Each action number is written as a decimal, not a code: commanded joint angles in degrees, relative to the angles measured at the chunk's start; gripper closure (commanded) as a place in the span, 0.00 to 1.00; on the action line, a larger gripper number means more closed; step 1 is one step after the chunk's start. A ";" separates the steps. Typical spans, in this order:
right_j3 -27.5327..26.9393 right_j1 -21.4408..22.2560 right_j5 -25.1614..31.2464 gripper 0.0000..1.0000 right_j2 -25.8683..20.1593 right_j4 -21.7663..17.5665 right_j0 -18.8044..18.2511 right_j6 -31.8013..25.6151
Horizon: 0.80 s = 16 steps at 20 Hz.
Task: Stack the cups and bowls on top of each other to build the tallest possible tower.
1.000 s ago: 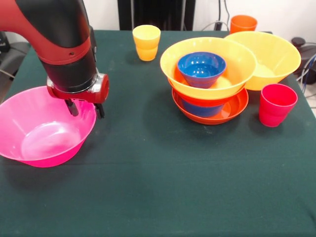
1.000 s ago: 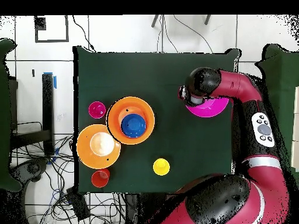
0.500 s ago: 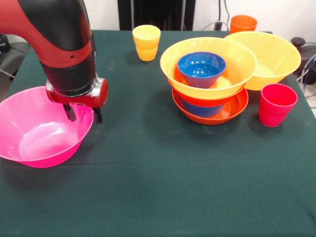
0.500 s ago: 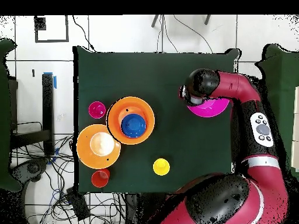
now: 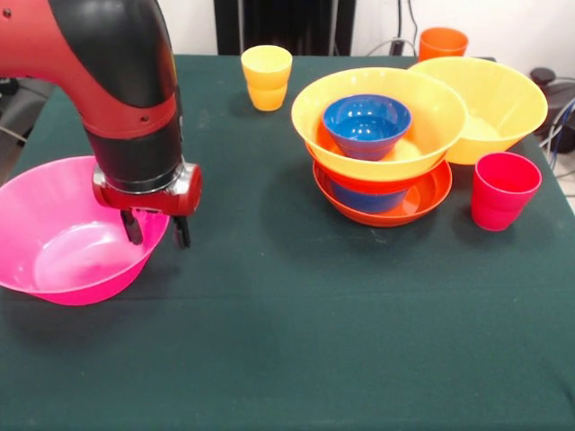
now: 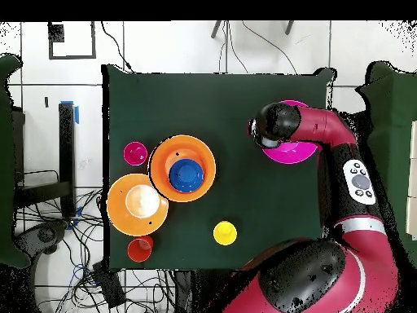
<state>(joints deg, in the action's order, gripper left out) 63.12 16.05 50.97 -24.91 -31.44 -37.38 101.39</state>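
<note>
The tower (image 5: 381,148) stands right of centre on the green table (image 5: 296,341): a shallow red-orange bowl (image 5: 422,199) lowest, a blue bowl (image 5: 364,197) in it, a second red-orange rim above that, then a large orange-yellow bowl (image 5: 431,117) with a small blue bowl (image 5: 367,124) seated inside, all mouths up and the pile upright. The front view alone shows these lower layers; from overhead the pile reads only as an orange ring round a blue centre. A second large orange-yellow bowl (image 5: 499,101) touches the tower at its far right side. The red-pink cup (image 5: 503,189), yellow cup (image 5: 266,76) and orange cup (image 5: 442,42) stand upright and apart. The pink bowl (image 5: 54,242) sits mouth up at the table's left edge. The gripper (image 5: 157,228) straddles its right rim, one finger (image 5: 133,226) inside the bowl and the other outside, the jaws fully open; they do not pinch the wall. Overhead, the arm (image 6: 326,130) covers much of the pink bowl and hides the fingers.
</note>
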 commanded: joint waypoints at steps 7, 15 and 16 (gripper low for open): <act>2.16 -1.91 -5.20 1.00 3.29 -2.98 3.17 -0.47; 2.27 -1.82 -6.47 1.00 4.27 -2.34 3.71 0.48; 2.82 -1.46 -6.66 1.00 4.34 -2.12 3.71 0.65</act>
<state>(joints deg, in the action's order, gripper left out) 63.06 17.29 48.26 -21.92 -31.58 -35.43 101.39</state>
